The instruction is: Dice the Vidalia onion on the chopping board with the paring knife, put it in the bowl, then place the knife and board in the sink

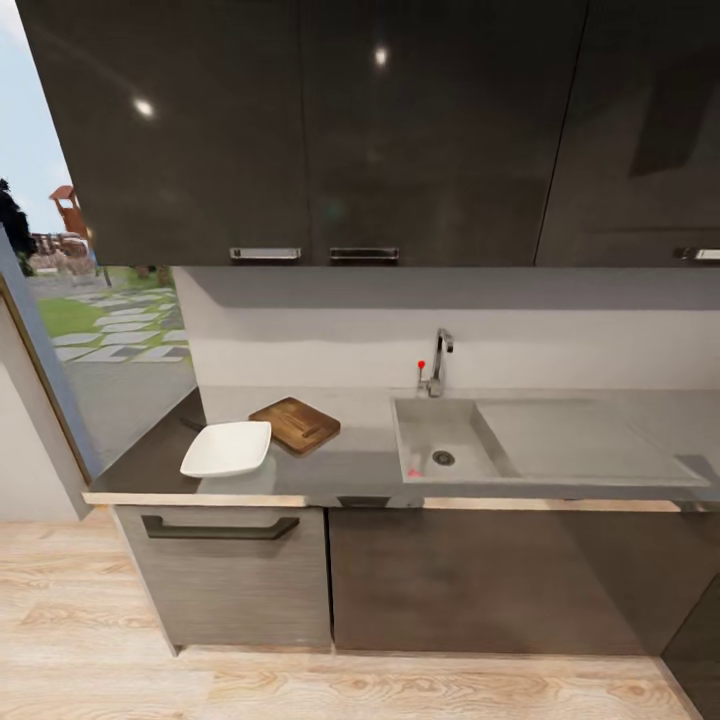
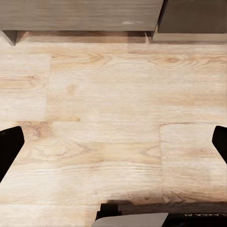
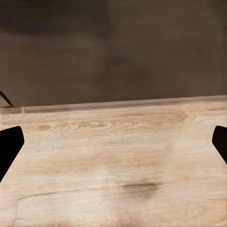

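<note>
In the head view the grey countertop (image 1: 360,465) carries the white squarish bowl (image 1: 226,449) at its left. The dark brown chopping board (image 1: 294,424) lies just behind the bowl, touching its far right corner. To the right is the sink (image 1: 470,440), with a chrome tap (image 1: 440,362) and a red knob (image 1: 421,365). A small pinkish spot (image 1: 414,472) shows at the basin's near-left corner; I cannot tell what it is. A short dark mark (image 1: 312,432) lies on the board, knife or slot unclear. My left gripper (image 2: 113,146) and right gripper (image 3: 113,146) both hang open and empty over the wood floor.
Glossy dark upper cabinets (image 1: 300,130) hang above the counter and lower cabinet fronts (image 1: 470,580) stand below it. A drawer with a dark handle (image 1: 220,528) is at the lower left. A window or doorway (image 1: 90,340) opens onto a garden at the left. The sink's drainboard (image 1: 580,440) stretches right.
</note>
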You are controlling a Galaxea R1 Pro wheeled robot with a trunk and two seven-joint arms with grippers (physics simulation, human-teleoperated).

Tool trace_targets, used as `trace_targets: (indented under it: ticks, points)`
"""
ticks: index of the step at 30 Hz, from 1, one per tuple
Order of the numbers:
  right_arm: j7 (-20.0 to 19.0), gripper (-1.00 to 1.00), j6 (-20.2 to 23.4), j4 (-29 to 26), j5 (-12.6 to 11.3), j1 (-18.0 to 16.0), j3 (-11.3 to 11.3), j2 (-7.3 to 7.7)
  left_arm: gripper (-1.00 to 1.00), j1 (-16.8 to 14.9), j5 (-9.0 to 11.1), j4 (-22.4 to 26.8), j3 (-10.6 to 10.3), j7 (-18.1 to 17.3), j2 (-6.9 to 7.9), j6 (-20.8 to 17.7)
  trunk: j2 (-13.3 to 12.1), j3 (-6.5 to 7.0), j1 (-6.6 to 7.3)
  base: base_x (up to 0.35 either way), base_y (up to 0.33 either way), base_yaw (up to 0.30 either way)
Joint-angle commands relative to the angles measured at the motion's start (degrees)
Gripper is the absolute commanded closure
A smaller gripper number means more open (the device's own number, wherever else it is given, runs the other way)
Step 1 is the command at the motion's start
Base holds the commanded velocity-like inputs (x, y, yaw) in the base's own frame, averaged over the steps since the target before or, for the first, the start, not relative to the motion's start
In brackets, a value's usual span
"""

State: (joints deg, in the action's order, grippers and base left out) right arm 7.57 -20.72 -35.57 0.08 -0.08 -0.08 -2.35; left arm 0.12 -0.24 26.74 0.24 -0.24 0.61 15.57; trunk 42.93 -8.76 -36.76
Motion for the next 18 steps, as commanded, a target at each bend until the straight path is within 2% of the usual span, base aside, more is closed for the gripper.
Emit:
trace_targets:
  ticks: [1,14,18]
  points:
    - [0.17,-1.0,-0.11,-0.02,0.01,-0.01,0.0,-0.02,-1.0,0.01,-0.03,0.07,0.02,-0.03,0.0,0.08,-0.36,0.12,0.21,0.0,0.0,0.0]
    - [0.17,-1.0,-0.11,-0.02,0.01,-0.01,0.0,-0.02,-1.0,0.03,-0.04,0.12,0.02,-0.03,0.0,0.08,-5.57,2.45,3.07,0.0,0.0,-0.002]
    - [0.17,-1.0,-0.11,-0.02,0.01,-0.01,0.0,-0.02,-1.0,0.05,-0.03,0.12,0.02,-0.03,0.0,0.08,-7.18,3.22,3.95,0.0,0.0,-0.096]
